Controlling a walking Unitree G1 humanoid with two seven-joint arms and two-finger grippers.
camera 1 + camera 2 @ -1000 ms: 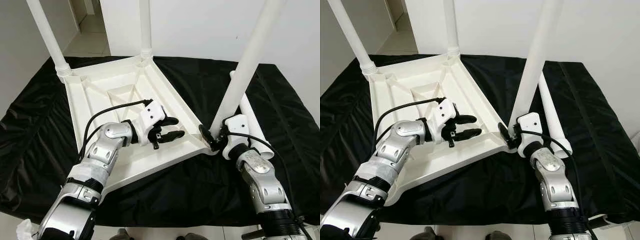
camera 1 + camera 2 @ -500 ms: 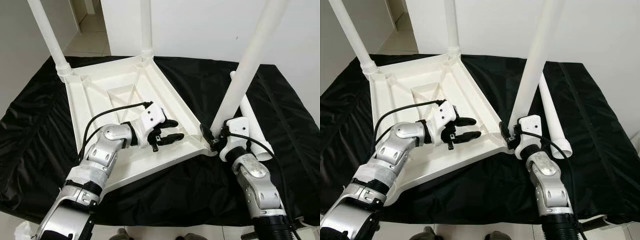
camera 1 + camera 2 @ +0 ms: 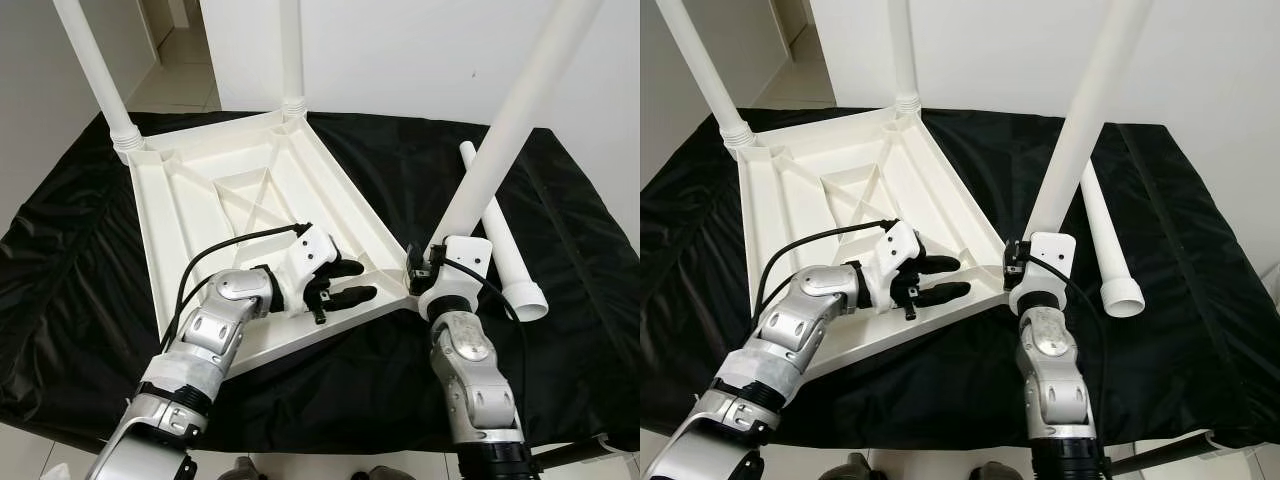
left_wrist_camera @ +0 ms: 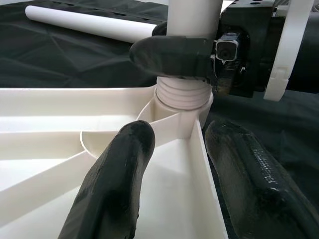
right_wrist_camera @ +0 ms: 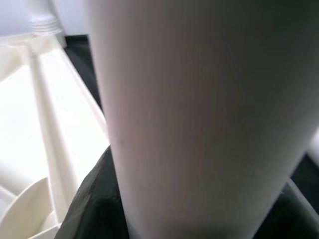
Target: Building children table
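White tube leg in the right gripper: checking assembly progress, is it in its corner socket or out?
In: the white tube leg stands tilted, threaded end seated in the tabletop's corner, right gripper clamping it.

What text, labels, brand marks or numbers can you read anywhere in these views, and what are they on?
None: no readable text in any view.
The upturned white table top, its legs, including the leg clamped by the right gripper and the loose leg on the black cloth, are plain and unmarked.
The left gripper and both arms carry no legible label.
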